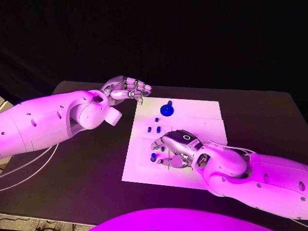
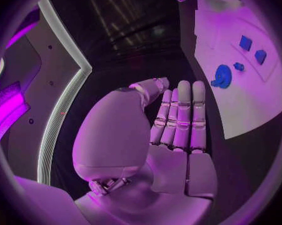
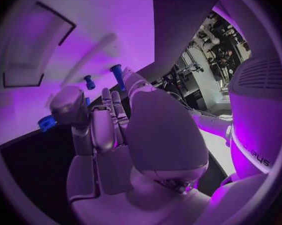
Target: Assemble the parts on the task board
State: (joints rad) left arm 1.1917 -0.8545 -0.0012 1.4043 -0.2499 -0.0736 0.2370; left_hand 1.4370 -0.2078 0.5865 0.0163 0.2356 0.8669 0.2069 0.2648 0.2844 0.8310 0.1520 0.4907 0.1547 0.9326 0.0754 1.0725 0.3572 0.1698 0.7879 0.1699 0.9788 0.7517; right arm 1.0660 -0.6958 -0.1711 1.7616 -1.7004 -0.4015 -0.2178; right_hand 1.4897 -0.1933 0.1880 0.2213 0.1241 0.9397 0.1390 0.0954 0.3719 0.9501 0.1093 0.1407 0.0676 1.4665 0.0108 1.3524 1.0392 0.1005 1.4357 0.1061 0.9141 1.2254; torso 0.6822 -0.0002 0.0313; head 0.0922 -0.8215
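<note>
The white task board (image 1: 196, 120) lies mid-table. A round blue part (image 1: 167, 109) (image 2: 222, 76) sits near its far edge, and small blue parts (image 1: 154, 129) (image 2: 245, 42) lie closer to the middle. My right hand (image 1: 174, 149) (image 3: 116, 130) hovers over the board's near-left area, fingers curled down. A blue peg (image 3: 118, 75) stands upright on the board below its fingertips. More blue parts (image 1: 154, 157) (image 3: 89, 81) lie under and around that hand. My left hand (image 1: 126, 89) (image 2: 178, 120) hangs off the board's far-left corner with straight fingers, holding nothing.
Black table (image 1: 265, 115) surrounds the board, with bare room to the right and at the near left. My left forearm (image 1: 50, 120) crosses the table's left side. The right forearm (image 1: 265, 180) covers the board's near-right corner.
</note>
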